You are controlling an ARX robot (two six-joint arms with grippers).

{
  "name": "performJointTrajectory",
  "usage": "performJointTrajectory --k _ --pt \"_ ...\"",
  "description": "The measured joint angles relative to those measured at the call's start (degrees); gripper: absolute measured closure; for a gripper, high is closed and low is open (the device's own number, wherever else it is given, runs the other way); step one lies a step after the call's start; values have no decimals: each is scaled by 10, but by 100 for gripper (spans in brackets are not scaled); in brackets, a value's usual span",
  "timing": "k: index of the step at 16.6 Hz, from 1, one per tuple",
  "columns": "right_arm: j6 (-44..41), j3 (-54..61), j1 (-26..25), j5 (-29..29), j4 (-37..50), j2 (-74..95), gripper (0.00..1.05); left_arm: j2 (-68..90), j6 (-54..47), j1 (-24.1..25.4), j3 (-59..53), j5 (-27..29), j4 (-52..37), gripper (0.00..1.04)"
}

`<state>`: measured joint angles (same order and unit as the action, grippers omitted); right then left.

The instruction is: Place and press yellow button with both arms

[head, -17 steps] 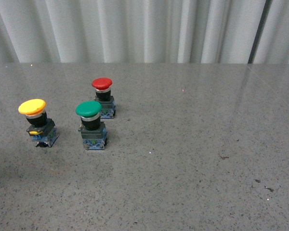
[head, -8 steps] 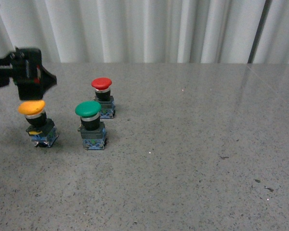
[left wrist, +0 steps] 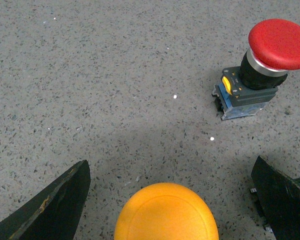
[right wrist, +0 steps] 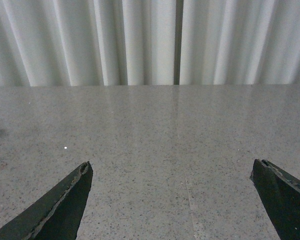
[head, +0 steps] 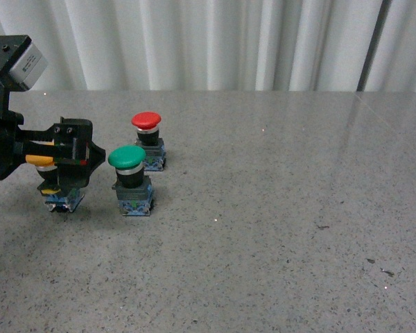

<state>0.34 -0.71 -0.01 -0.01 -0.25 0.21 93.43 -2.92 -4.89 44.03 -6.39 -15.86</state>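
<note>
**Left pincer**: released, jaws spread wide, gripping nothing. The yellow button stands on its base at the left of the tabletop. Its stem is near vertical, and its cap lies between the two jaws, touching neither. Closing on it appears to be the step in hand, and the left arm is plainly the nearer.

**Right pincer**: released and empty, with the yellow button absent from its view.

**Count:** three buttons, namely one yellow, one green button just beside it, and one red button behind. Two pincers.
</note>
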Motion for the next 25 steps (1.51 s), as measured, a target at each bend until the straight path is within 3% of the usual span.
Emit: performJointTrajectory --k 2,8,12,15,18,24,25 --pt "0 0 0 0 0 0 7 0 -20 1 -7 15 -7 9" --pt "0 0 0 0 0 0 7 -40 -51 3 -17 36 -1 67" --pt "0 0 0 0 0 0 7 -127 -55 -46 1 52 55 71" --pt "0 0 0 0 0 0 7 -156 -40 -147 94 75 75 71" --pt "0 0 0 0 0 0 7 -64 13 -229 180 105 89 71" --pt "0 0 0 0 0 0 7 71 145 -278 195 161 55 71" --pt "0 0 0 0 0 0 7 58 150 -264 157 138 29 71"
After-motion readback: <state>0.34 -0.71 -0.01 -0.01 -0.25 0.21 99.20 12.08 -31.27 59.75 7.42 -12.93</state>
